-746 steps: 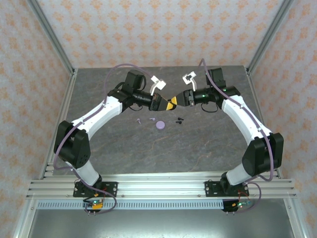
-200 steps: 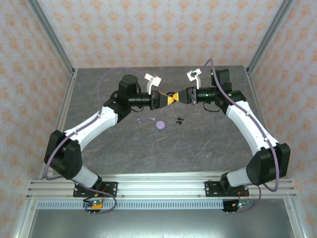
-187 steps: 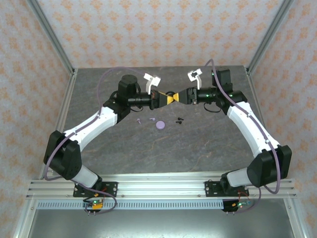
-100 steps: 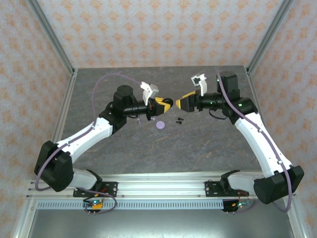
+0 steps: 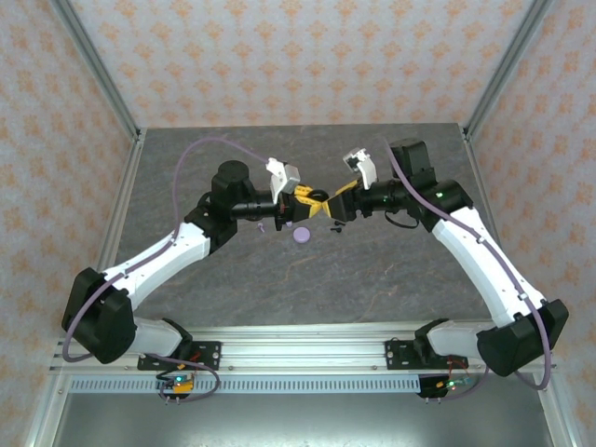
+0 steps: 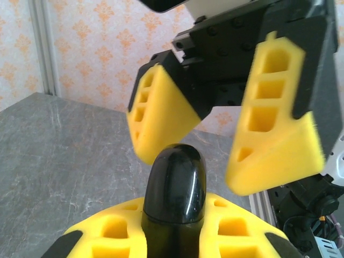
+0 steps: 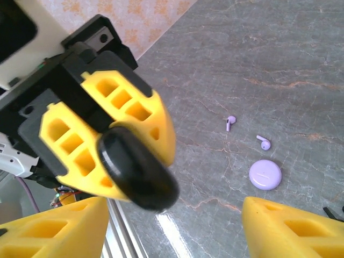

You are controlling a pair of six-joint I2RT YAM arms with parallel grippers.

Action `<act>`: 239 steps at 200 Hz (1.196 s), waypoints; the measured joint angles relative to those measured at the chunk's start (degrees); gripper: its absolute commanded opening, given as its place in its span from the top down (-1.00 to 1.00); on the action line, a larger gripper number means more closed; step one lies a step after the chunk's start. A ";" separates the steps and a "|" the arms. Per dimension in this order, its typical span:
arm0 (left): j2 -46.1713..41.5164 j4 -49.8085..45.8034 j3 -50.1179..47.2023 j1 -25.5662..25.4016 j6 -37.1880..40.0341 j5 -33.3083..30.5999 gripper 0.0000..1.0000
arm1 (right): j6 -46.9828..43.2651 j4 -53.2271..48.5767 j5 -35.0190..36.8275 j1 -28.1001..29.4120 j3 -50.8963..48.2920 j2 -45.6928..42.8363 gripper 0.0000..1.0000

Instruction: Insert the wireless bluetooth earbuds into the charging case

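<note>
A glossy black round charging case [image 6: 174, 185] stands on edge between the yellow pads of my left gripper [image 6: 174, 220], which is shut on it above the table [image 5: 307, 198]. My right gripper [image 5: 333, 207] faces it, open, with its yellow fingers [image 6: 271, 129] on either side just beyond the case and not touching it. In the right wrist view the black case [image 7: 137, 172] hangs ahead of my right gripper [image 7: 172, 231]. On the table lie two lilac earbuds [image 7: 230, 122] [image 7: 263, 142], a lilac case [image 7: 265, 174] and small black earbuds [image 5: 336, 226].
Grey marble table [image 5: 372, 279] inside patterned walls with metal corner posts [image 5: 93, 74]. The lilac case [image 5: 300, 235] and the loose earbuds lie directly below the two grippers. Aluminium rails [image 5: 298, 349] run along the near edge.
My right gripper opened and let go of the black case, backed off, then came close again. Both arms moved nearer and higher. The left gripper kept hold of the case.
</note>
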 measured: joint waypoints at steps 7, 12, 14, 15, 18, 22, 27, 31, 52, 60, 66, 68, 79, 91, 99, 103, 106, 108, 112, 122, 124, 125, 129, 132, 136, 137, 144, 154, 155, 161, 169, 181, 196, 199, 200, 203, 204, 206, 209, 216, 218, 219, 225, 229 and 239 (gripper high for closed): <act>-0.11 -0.11 0.00 -0.20 0.37 0.26 0.72 | 0.02 0.00 0.15 0.00 0.04 0.26 -0.34; -0.15 -0.24 0.00 -0.24 0.66 0.31 0.72 | 0.02 0.00 0.13 0.00 0.07 0.44 -0.34; -0.20 -0.28 0.00 -0.28 0.70 0.28 0.72 | 0.02 -0.02 0.15 0.00 0.09 0.48 -0.34; -0.20 -0.33 0.00 -0.31 0.70 0.26 0.72 | 0.04 -0.02 0.15 0.00 0.09 0.50 -0.34; -0.20 -0.50 0.00 -0.31 0.76 0.28 0.72 | 0.04 -0.02 0.15 0.00 0.09 0.50 -0.34; -0.22 -0.59 -0.02 -0.28 0.92 0.26 0.72 | 0.04 -0.02 0.33 0.00 0.09 0.59 -0.34; -0.22 -0.68 -0.02 -0.28 1.07 0.26 0.72 | 0.07 0.00 0.37 0.00 0.11 0.61 -0.34; -0.22 -0.76 -0.02 -0.31 1.11 0.24 0.72 | 0.11 0.00 0.52 0.02 0.15 0.61 -0.33; -0.22 -1.07 -0.11 -0.31 1.60 0.17 0.72 | 0.76 0.02 1.64 0.31 0.28 0.61 -0.32; -0.24 -1.36 -0.24 -0.31 2.03 0.00 0.72 | 1.18 0.04 2.25 0.35 0.33 0.61 -0.32; -0.24 -1.77 -0.35 -0.31 2.19 -0.09 0.72 | 1.44 0.07 2.69 0.35 0.42 0.61 -0.32; -0.24 -1.88 -0.37 -0.31 2.21 -0.17 0.72 | 1.57 0.11 2.89 0.35 0.42 0.61 -0.32; -0.24 -2.67 -0.48 -0.31 2.62 -0.39 0.72 | 2.16 0.37 3.85 0.35 0.44 0.61 -0.31; -0.31 -3.28 -0.68 -0.33 3.13 -0.37 0.72 | 2.89 1.09 5.20 0.35 0.46 0.61 -0.30; -0.33 -3.56 -0.70 -0.63 3.52 -0.11 0.72 | 3.26 1.60 6.21 0.35 0.55 0.72 -0.30; -0.33 -3.56 -0.70 -0.76 3.61 0.07 0.72 | 3.37 1.86 6.73 0.35 0.59 0.79 -0.30; -0.35 -3.56 -0.70 -0.96 3.65 0.22 0.72 | 3.52 1.97 6.93 0.35 0.63 0.85 -0.30; -0.39 -3.63 -0.70 -1.09 3.67 0.22 0.72 | 3.52 2.05 7.02 0.33 0.66 0.90 -0.30; -0.46 -3.72 -0.70 -1.25 3.67 0.20 0.72 | 3.58 2.08 7.15 0.33 0.66 0.94 -0.30; -0.55 -3.96 -0.70 -1.31 3.67 0.09 0.72 | 3.76 2.03 7.37 0.31 0.66 1.03 -0.30; -0.57 -4.00 -0.70 -1.31 3.67 0.04 0.72 | 3.78 2.05 7.41 0.33 0.66 1.03 -0.30; -0.57 -4.02 -0.70 -1.31 3.67 0.04 0.72 | 3.78 2.05 7.41 0.35 0.66 1.03 -0.30; -0.59 -4.07 -0.70 -1.27 3.67 0.00 0.72 | 3.91 2.08 7.45 0.37 0.68 1.05 -0.31; -0.61 -4.09 -0.70 -1.27 3.67 -0.02 0.72 | 3.91 2.05 7.48 0.37 0.66 1.05 -0.30; -0.63 -4.11 -0.70 -1.27 3.67 -0.04 0.72 | 3.96 2.08 7.48 0.35 0.68 1.05 -0.30; -0.63 -4.11 -0.70 -1.27 3.67 -0.07 0.72 | 3.96 2.08 7.48 0.35 0.68 1.07 -0.30; -0.63 -4.13 -0.70 -1.29 3.65 -0.31 0.72 | 4.00 2.05 7.58 0.35 0.68 1.09 -0.30; -0.63 -4.11 -0.72 -1.29 3.61 -0.79 0.72 | 4.31 2.08 7.96 0.37 0.72 1.14 -0.30; -0.63 -4.11 -0.72 -1.29 3.58 -0.85 0.72 | 4.37 2.08 7.98 0.37 0.74 1.14 -0.30; -0.63 -4.00 -0.81 -1.29 3.48 -1.16 0.71 | 4.66 2.16 8.35 0.37 0.74 1.14 -0.30; -0.70 -3.13 -1.33 -1.33 3.10 -1.90 0.71 | 5.09 2.25 9.07 0.37 0.74 1.09 -0.31; -0.81 -1.03 -2.75 -1.33 2.16 -2.82 0.71 | 5.92 2.73 10.91 0.46 0.74 0.96 -0.31; -0.83 2.27 -5.07 -1.44 0.09 -3.45 0.71 | 7.45 3.76 14.45 0.46 0.72 0.44 -0.31; -0.83 2.95 -5.51 -1.44 -0.09 -3.65 0.71 | 7.67 3.91 15.21 0.46 0.72 0.31 -0.32; -0.83 3.23 -5.73 -1.44 -0.33 -3.69 0.71 | 7.76 3.93 15.61 0.46 0.72 0.20 -0.32; -0.83 4.02 -6.16 -1.51 -1.05 -3.78 0.71 | 8.17 4.11 16.31 0.46 0.70 0.00 -0.31; -0.83 4.22 -6.27 -1.51 -1.09 -3.82 0.71 | 8.24 4.11 16.50 0.46 0.70 -0.04 -0.31; -0.83 4.72 -6.60 -1.51 -1.20 -3.91 0.71 | 8.35 4.22 17.03 0.46 0.68 -0.20 -0.32; -0.83 5.49 -6.99 -1.55 -1.90 -3.93 0.71 | 8.68 4.22 17.73 0.46 0.66 -0.44 -0.32; -0.83 7.17 -7.85 -1.73 -3.15 -4.11 0.71 | 9.38 4.15 19.74 0.44 0.59 -1.16 -0.32; -0.81 7.67 -8.04 -1.70 -3.39 -4.17 0.71 | 9.55 4.13 20.35 0.42 0.57 -1.36 -0.33; -0.81 7.87 -8.13 -1.70 -3.48 -4.15 0.71 | 9.55 4.13 20.52 0.42 0.57 -1.42 -0.33; -0.72 9.57 -8.66 -1.70 -4.57 -4.24 0.71 | 10.01 4.13 22.16 0.33 0.39 -2.08 -0.33; -0.72 10.64 -8.94 -1.70 -5.44 -4.28 0.71 | 10.27 4.09 23.15 0.26 0.31 -2.38 -0.33; -0.70 13.42 -9.66 -1.70 -6.99 -4.44 0.71 | 11.02 3.91 25.40 -0.11 0.02 -3.04 -0.32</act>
